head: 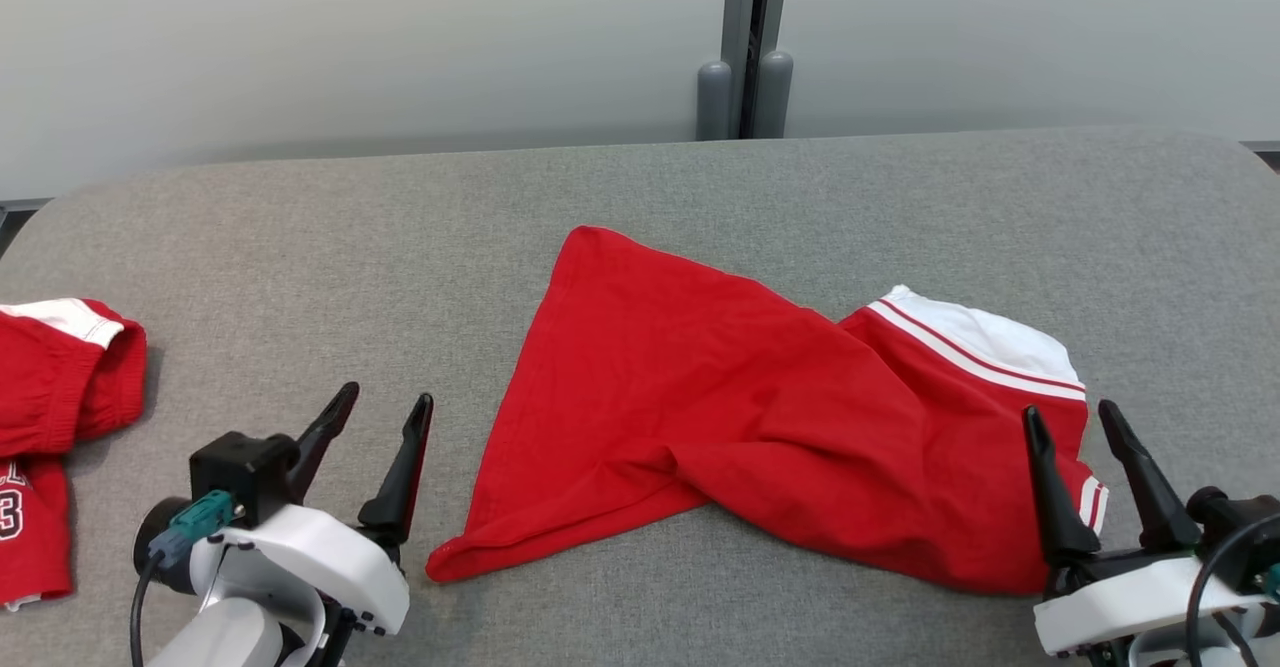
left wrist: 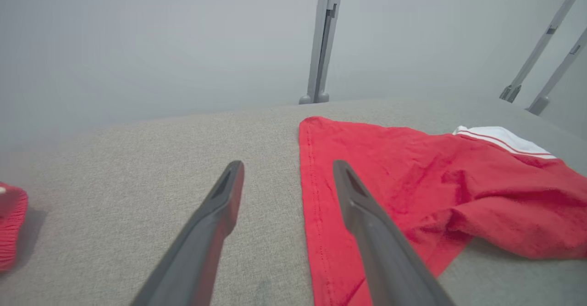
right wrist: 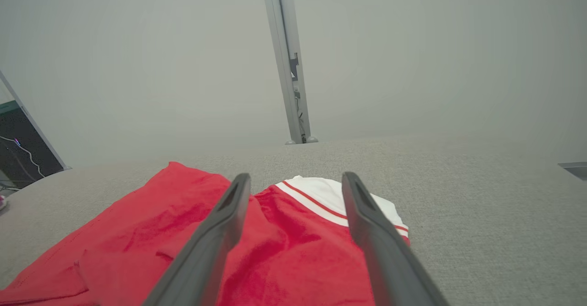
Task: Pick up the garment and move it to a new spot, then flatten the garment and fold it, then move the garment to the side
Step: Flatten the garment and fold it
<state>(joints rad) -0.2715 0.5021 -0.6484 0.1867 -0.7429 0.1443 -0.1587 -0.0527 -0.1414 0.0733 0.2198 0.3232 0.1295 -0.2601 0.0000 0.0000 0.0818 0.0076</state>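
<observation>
Lying rumpled on the table, the garment sits between left gripper and right gripper, both agape and empty; flattening likely needs opposite hems pinched, pulled evenly apart.

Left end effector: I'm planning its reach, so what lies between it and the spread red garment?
Bare grey tabletop: in the head view nothing lies between the left end effector and the garment.

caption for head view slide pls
Red garment lies rumpled on grey surface between open left gripper and open right gripper
</observation>
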